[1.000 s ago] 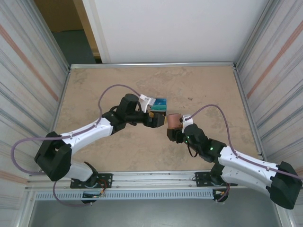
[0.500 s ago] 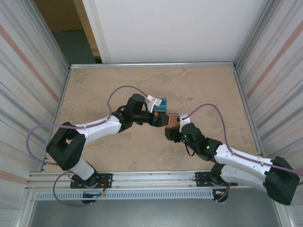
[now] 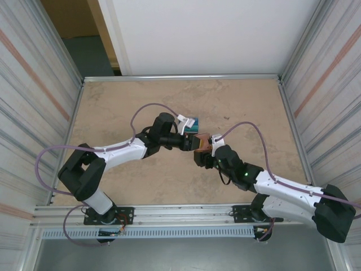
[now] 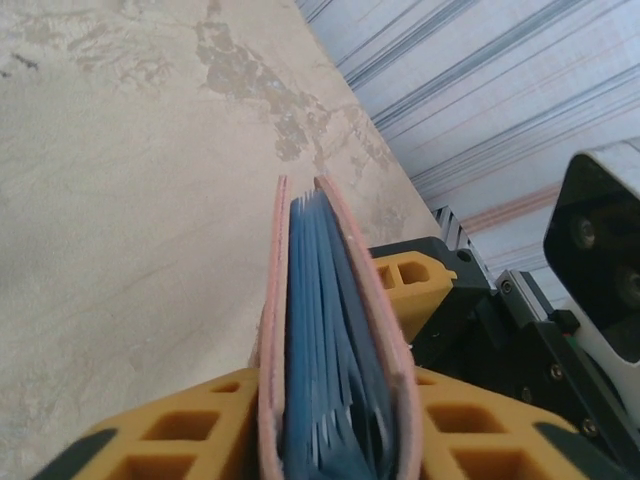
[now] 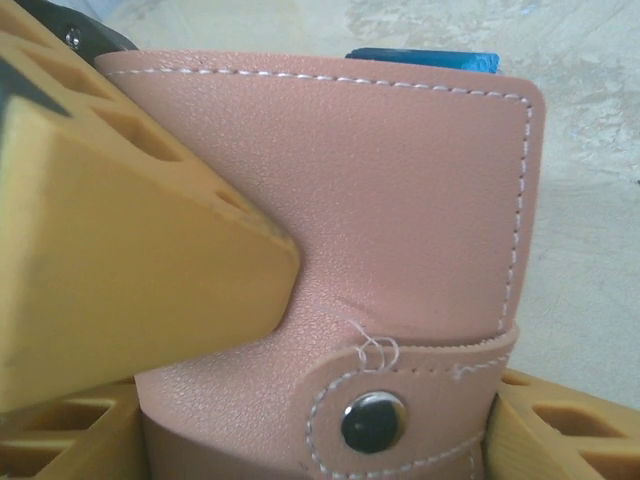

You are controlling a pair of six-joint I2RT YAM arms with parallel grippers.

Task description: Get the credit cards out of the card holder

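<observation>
Bench (image 3: 113, 101): tan, mottled, darker blotches toward far side (image 4: 250, 90). Striped, fabric-like walls left (image 3: 28, 84) and right (image 3: 333, 68). Plain white panel (image 3: 208, 34) at back. Dark doorway gap (image 3: 84, 51) far left. Aluminium rail (image 3: 186, 212) along near edge, vented strip (image 3: 169, 232) just below it.

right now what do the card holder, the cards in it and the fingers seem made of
The card holder: pink leather or faux leather, pebbled grain and white stitching, with a shiny metal snap. The credit cards: thin blue plastic, likely, smooth stacked edges. The fingers: matte yellow, probably moulded or printed plastic, with hollow cells.
</observation>
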